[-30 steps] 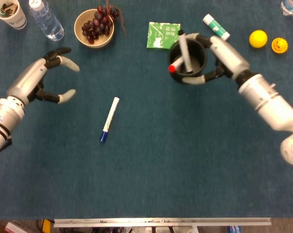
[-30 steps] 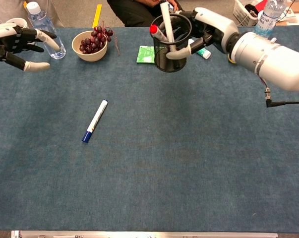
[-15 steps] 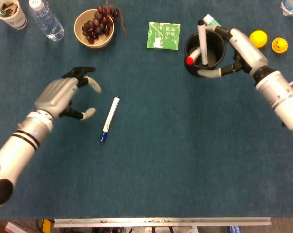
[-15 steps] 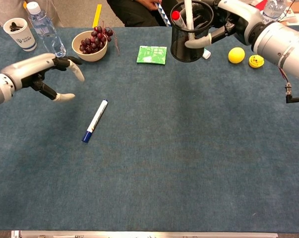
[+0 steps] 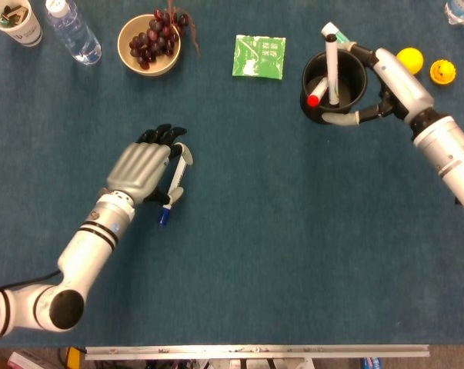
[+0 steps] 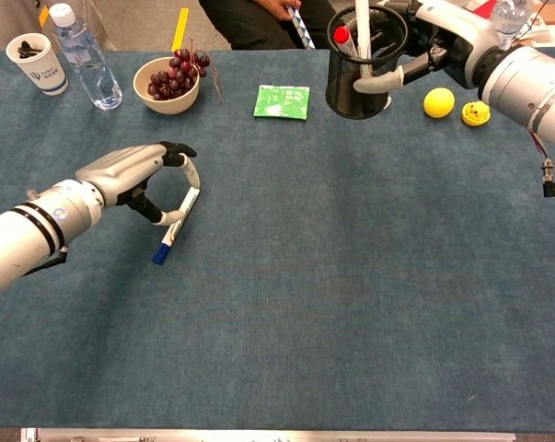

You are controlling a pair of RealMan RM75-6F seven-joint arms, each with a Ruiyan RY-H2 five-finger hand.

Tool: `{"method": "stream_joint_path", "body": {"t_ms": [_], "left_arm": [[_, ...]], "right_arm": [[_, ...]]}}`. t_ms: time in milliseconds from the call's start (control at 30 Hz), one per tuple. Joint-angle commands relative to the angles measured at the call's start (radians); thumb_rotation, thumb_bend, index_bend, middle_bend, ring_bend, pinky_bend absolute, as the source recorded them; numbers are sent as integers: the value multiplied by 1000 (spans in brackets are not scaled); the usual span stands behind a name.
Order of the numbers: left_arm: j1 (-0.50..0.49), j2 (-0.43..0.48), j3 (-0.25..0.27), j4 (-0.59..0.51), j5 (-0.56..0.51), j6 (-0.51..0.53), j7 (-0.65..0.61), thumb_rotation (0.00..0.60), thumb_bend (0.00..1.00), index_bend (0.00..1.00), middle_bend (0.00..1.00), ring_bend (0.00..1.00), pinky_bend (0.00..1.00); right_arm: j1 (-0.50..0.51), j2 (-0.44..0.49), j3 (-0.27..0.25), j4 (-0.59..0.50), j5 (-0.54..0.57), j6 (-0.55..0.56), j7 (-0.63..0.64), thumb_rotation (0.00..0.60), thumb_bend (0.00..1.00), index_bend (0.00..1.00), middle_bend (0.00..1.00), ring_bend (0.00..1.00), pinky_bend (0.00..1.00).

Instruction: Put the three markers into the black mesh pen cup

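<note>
Left hand (image 5: 143, 171) moved onto blue-capped marker (image 5: 172, 192), fingers still open over it. Right hand (image 5: 385, 84) still grips mesh pen cup (image 5: 333, 84); chest view shows cup lifted.

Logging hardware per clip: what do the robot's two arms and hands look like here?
Both arms are glossy white-and-silver tubes. The left arm has black bands near the wrist and elbow; the right arm has thin dark rings and a black cable with a plug hanging below it. The left hand has a silver-grey back, black finger segments and pale tips. The right hand looks alike, whitish with pale fingers.
</note>
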Motion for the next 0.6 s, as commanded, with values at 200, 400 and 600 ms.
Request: {"method": "stream_joint_path", "body": {"t_ms": [200, 400, 600], "left_arm": [[-14, -42, -17, 31, -56, 11, 32, 600, 297, 291, 103, 12, 96], [-20, -68, -20, 52, -84, 11, 43, 600, 296, 188, 92, 12, 96], [-21, -81, -7, 71, -91, 9, 62, 600, 297, 144, 73, 12, 96]], "right_arm": [[-2, 5, -6, -1, -5, 6, 11, 600, 363, 524, 451, 343, 294], [-3, 7, -11, -2, -8, 10, 19, 600, 362, 524, 451, 343, 294], [-2, 8, -14, 0, -8, 11, 25, 600, 363, 524, 451, 343, 294]]}}
